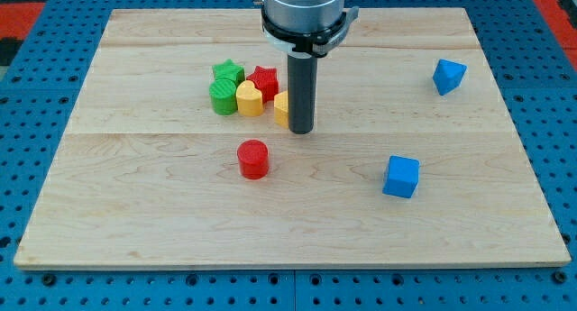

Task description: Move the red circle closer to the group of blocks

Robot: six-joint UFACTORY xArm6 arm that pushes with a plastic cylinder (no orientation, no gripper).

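The red circle (253, 159), a short upright cylinder, stands alone on the wooden worktop (135, 212), a little left of centre and nearer the view's bottom than the cluster. Nothing touches it.

Farther back, toward the view's top, sits the group of blocks. A green star-like block (228, 74) is at the far left, with a green cylinder (223, 96) just in front of it, the two touching. Right of the green cylinder is a yellow heart-shaped block (250, 99), pressed against it. Behind the yellow heart, a red star-like block (264, 79) rests close against its far side. At the right end of the group a second yellow block (281, 108) shows only as a sliver, its shape impossible to make out because the rod covers most of it.

My tip (300, 131) is on the worktop at the right edge of that group, right beside the half-hidden yellow block, and lies up and to the right of the red circle, apart from it. The arm carries no pincer, only the dark rod, so nothing is being pinched.

Well off to the right, a blue cube (401, 177) sits at about the red circle's depth. Another blue block (448, 76), angular and tilted, lies far right near the worktop's far edge.
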